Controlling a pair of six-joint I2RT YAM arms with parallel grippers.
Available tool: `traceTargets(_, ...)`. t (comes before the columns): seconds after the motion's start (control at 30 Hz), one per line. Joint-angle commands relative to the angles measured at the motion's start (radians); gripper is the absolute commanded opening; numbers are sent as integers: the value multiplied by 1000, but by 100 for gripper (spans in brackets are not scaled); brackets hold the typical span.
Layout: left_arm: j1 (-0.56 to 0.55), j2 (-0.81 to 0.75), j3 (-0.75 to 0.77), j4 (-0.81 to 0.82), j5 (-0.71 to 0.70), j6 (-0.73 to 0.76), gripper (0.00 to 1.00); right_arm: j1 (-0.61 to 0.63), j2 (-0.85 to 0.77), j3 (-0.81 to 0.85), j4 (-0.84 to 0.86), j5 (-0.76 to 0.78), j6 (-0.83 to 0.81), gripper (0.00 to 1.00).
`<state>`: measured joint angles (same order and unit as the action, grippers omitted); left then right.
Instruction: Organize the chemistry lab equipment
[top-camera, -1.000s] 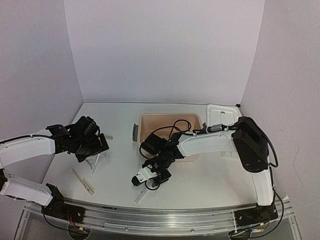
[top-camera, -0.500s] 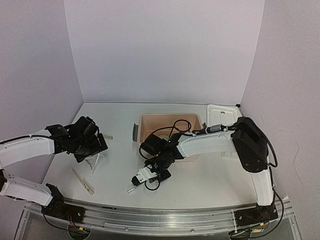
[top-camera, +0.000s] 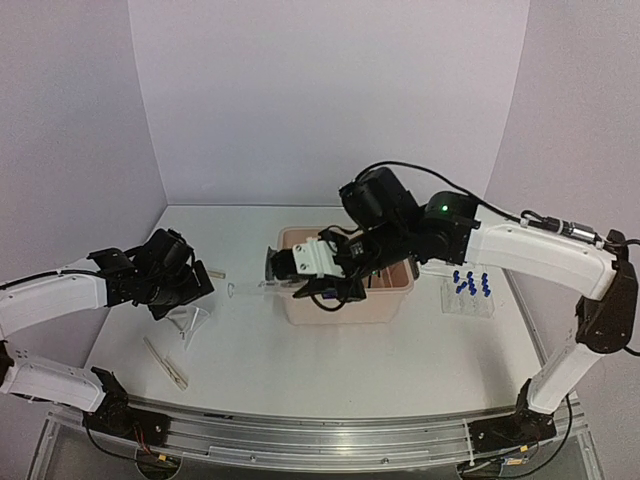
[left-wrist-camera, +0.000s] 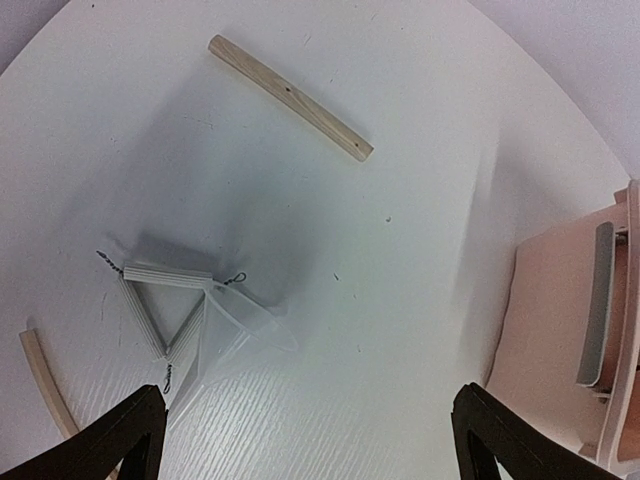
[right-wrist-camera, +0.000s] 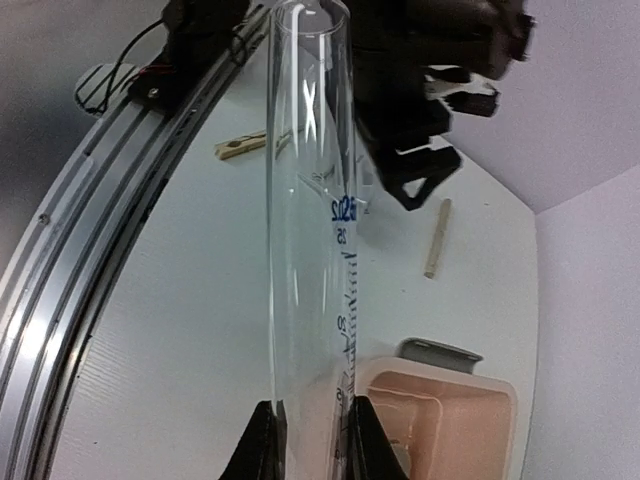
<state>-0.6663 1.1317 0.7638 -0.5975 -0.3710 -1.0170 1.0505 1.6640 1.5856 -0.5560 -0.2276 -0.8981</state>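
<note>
My right gripper (top-camera: 292, 268) is shut on a clear graduated glass tube (top-camera: 250, 288) with blue markings and holds it level in the air, pointing left past the tub's left edge. In the right wrist view the tube (right-wrist-camera: 310, 200) runs up from between my right gripper's (right-wrist-camera: 305, 432) fingers. My left gripper (top-camera: 185, 297) hangs open over a clear funnel (left-wrist-camera: 235, 325) and a triangular wire stand (left-wrist-camera: 160, 305); nothing lies between the fingers of the left gripper (left-wrist-camera: 310, 425). A clear rack of blue-capped tubes (top-camera: 468, 295) stands right of the tub. A wooden clamp (top-camera: 165, 362) lies front left.
The beige tub (top-camera: 345, 312) sits mid-table with a grey handle (left-wrist-camera: 597, 300) on its left wall. A short wooden stick (left-wrist-camera: 290, 97) lies on the table beyond the funnel. The metal rail (top-camera: 300, 440) runs along the near edge.
My right gripper shut on the glass tube at the table's front and carried it straight up. The rack has come into view. The left arm barely moved.
</note>
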Motion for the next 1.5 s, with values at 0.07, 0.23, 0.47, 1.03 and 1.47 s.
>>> traceTargets(0.07, 18, 21, 3, 66, -10, 36, 100, -190, 67, 60, -10, 20, 95, 0)
traceTargets(0.23, 29, 55, 18, 67, -4, 48, 100, -252, 125, 51, -11, 27, 79, 0)
traceTargets(0.47, 39, 76, 26, 63, 6, 51, 100, -276, 164, 20, -25, 34, 36, 0)
traceTargets(1.03, 48, 83, 5, 64, 15, 43, 100, -327, 279, 17, -127, 55, -44, 2)
traceTargets(1.47, 53, 101, -10, 82, 22, 33, 100, -356, 377, 68, -247, 29, -137, 6)
